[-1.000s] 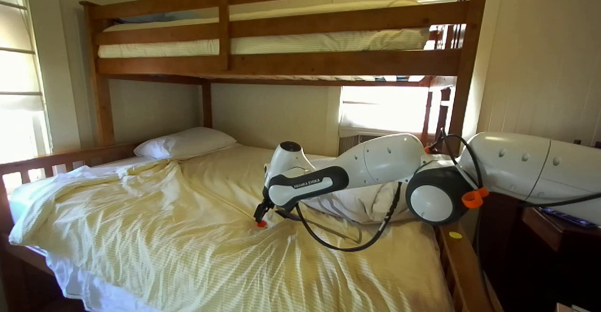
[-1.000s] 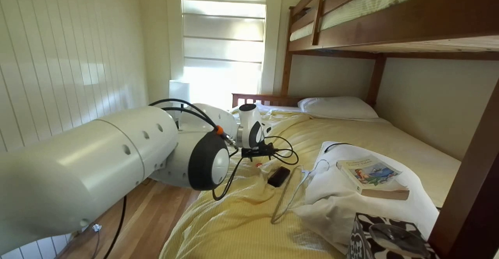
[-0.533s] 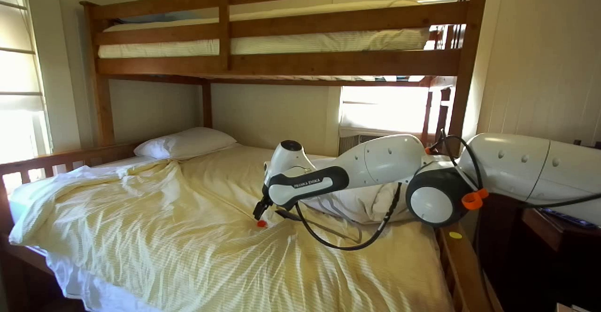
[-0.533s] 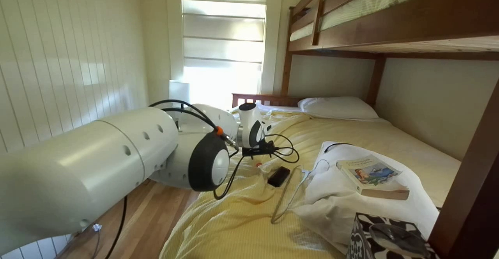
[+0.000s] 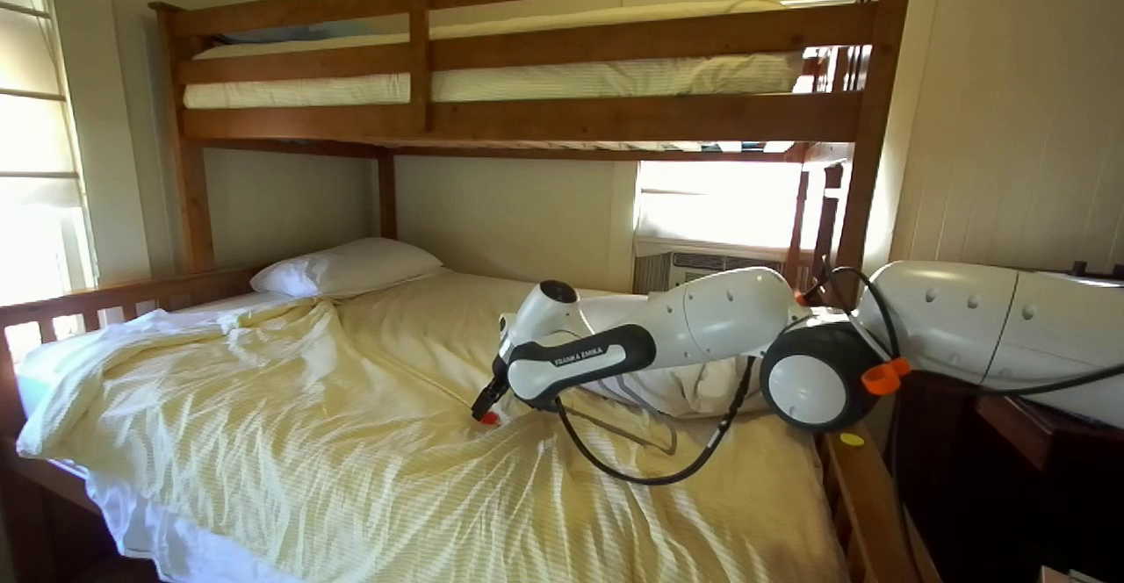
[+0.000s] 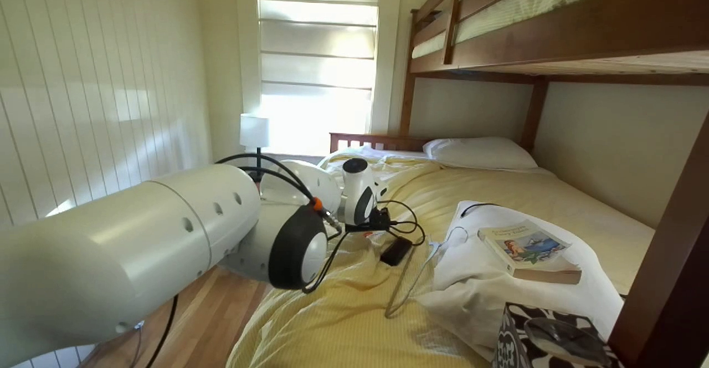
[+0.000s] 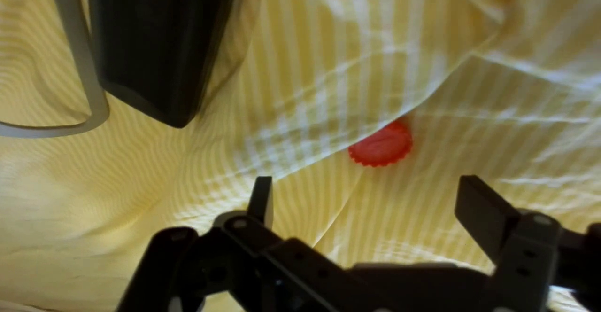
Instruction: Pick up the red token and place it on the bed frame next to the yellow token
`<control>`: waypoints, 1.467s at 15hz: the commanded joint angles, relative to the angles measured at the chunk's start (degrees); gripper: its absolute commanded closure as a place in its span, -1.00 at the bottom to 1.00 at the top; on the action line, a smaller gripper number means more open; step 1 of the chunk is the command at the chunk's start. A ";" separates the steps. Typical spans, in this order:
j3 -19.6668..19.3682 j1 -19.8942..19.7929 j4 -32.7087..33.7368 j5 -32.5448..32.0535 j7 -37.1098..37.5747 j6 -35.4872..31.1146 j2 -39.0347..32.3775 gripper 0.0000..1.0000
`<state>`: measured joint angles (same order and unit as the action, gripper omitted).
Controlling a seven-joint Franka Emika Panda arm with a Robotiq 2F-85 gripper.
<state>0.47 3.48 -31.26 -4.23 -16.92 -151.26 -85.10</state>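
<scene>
The red token (image 7: 382, 146) is a small round piece with a scalloped rim, lying on the yellow striped blanket. A fold partly covers its upper edge in the wrist view. It also shows in both exterior views (image 5: 492, 419) (image 6: 368, 234), partly blocked by the gripper. My gripper (image 7: 365, 180) is open and empty, just above the blanket. In the wrist view the token lies beyond the fingertips, roughly midway between them. The yellow token (image 5: 851, 440) lies on the side rail of the brown wooden bed frame (image 5: 865, 495), below the arm's elbow.
A black box-like object (image 7: 155, 44) and a grey strap (image 7: 91, 96) lie near the gripper. A white pillow (image 6: 460, 296) bears a book (image 6: 545, 274). A patterned box (image 6: 504, 335) stands by a bed post. The upper bunk (image 5: 615, 118) overhangs the bed.
The arm has come down, lowering the gripper closer to the red token and the blanket. The token has not visibly moved.
</scene>
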 commanded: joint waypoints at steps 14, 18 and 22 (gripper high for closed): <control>6.91 -2.65 -0.26 2.31 -5.35 4.24 -0.16 -0.06; 6.61 -2.39 -0.54 2.00 -5.56 4.21 -0.16 0.40; 5.58 -1.93 -0.38 1.39 -4.83 4.28 -0.16 0.75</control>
<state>6.70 1.13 -31.51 -3.47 -21.33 -147.51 -85.27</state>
